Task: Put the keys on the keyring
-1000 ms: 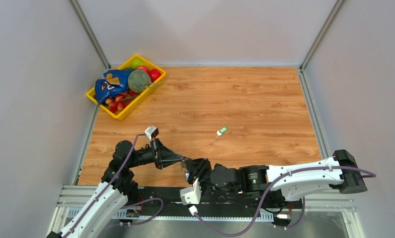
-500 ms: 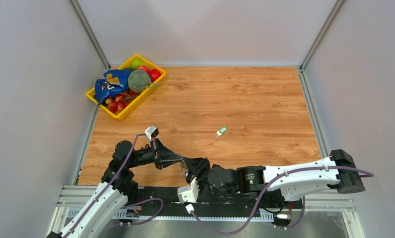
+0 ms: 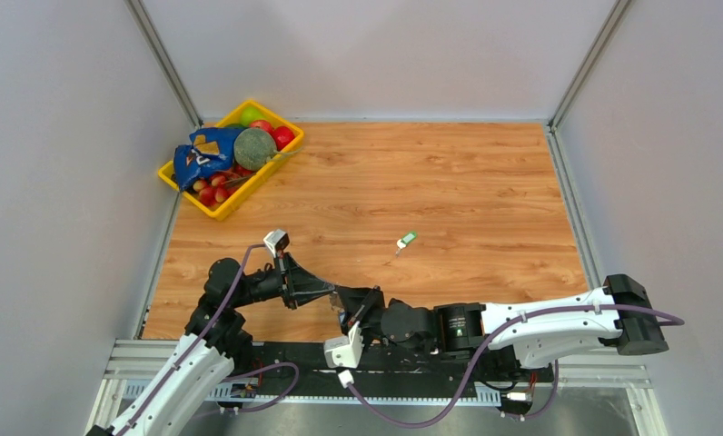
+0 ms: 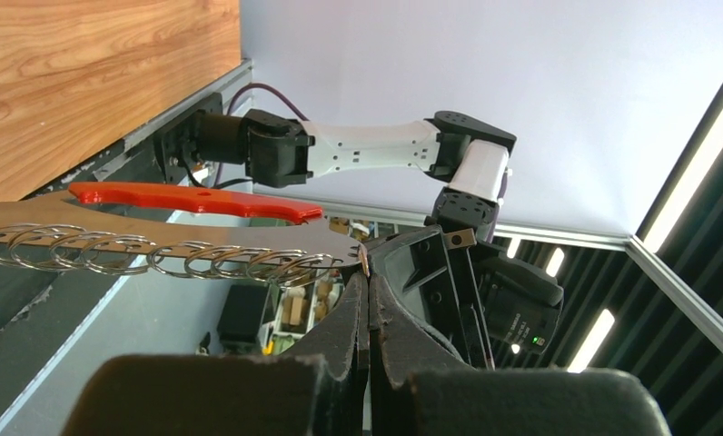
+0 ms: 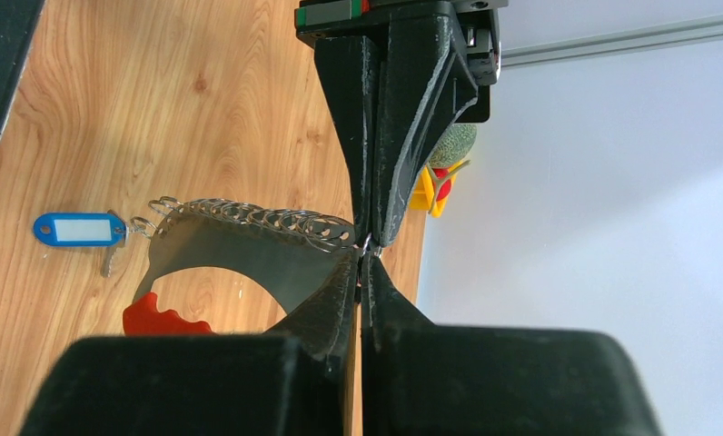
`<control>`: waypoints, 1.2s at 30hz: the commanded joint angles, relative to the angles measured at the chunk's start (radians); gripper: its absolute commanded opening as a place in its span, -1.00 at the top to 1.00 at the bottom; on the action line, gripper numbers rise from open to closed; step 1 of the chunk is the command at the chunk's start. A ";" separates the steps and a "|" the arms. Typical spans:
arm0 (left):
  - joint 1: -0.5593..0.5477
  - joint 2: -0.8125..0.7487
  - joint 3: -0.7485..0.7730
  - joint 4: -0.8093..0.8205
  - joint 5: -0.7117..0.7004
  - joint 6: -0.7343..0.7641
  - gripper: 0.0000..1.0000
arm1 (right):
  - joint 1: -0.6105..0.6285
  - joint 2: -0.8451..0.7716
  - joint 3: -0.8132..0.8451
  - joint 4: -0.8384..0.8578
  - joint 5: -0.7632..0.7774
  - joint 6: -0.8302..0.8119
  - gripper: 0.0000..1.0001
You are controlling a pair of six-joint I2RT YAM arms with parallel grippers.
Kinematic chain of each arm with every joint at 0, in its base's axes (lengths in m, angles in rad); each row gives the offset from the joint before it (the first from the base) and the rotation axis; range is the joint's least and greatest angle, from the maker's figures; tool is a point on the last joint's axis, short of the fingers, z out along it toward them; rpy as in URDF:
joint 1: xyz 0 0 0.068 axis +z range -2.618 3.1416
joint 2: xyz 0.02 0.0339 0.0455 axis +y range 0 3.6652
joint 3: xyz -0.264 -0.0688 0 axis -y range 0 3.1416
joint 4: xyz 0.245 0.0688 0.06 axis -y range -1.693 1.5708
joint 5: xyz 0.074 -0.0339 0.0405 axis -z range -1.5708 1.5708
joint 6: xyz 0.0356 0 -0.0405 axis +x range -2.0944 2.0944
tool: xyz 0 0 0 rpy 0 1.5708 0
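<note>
Left gripper (image 4: 367,283): It is squeezed tight with no gap. Its tips pinch the very end ring of the keyring (image 4: 158,259).
Right gripper (image 5: 361,272): It is squeezed tight too, tip to tip with the left one. It looks to be nipping the same end ring.
Where the keyring is: It is up off the bench (image 3: 467,182), held between the two grippers at the lower middle of the top view. Its red piece and its row of rings stick out to the left in both wrist views.
Blue key (image 5: 76,229): It is at the left of the right wrist view, by the far end of the rings. It looks hooked on, but you cannot be sure.
Green key (image 3: 407,240): It lies alone on the bench in the middle of the top view, well apart from both grippers.
Step in hand: You seem to be getting the end ring ready for the green key.
How to do it well: Hold one gripper firm on the ring and move the other one slowly. A fast pull may bend the thin ring or let it slip out.
Next: One gripper must let go to fetch the green key. Make sure the other has a good hold first.
Watch out: The key is tiny and flat. Come straight down and pinch its green cap.
</note>
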 commanded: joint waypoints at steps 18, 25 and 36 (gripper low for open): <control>-0.008 0.012 0.058 -0.067 0.108 0.060 0.40 | -0.067 -0.014 0.218 -0.194 -0.081 0.258 1.00; -0.007 0.035 0.154 -0.272 0.116 0.281 0.11 | -0.081 -0.005 0.385 -0.407 -0.147 0.409 1.00; -0.009 0.151 0.394 -0.369 0.126 0.526 0.07 | -0.095 0.096 0.607 -0.721 -0.230 0.640 1.00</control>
